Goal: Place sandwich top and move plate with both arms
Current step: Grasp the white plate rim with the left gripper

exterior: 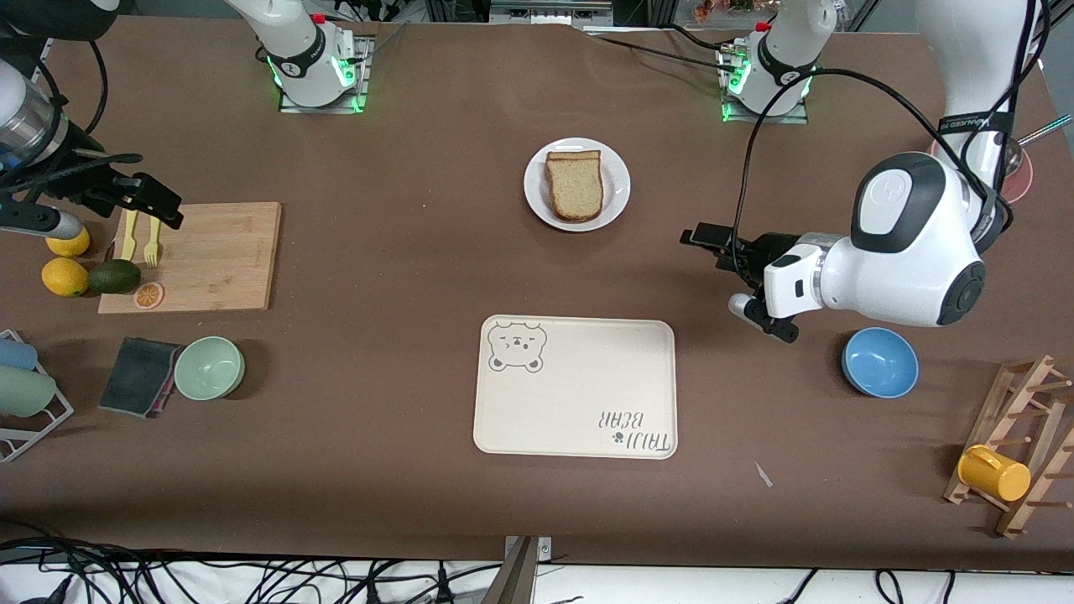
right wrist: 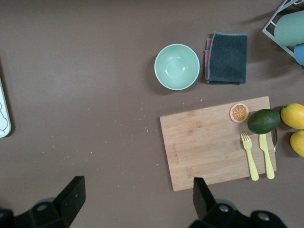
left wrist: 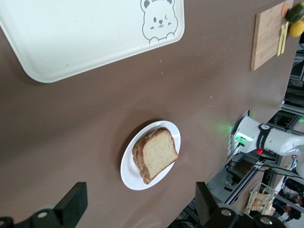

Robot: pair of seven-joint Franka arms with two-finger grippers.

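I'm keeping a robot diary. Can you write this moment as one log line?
sandwich top: on plate | left gripper: open, beside plate | right gripper: open, over cutting board | plate: not on tray

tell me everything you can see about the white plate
The plate is small, round and white with a raised rim and a smooth, glossy look. It sits flat on the brown table, midway between the arms' bases, farther from the front camera than the cream tray. Stacked bread slices lie on it. No gripper touches it.
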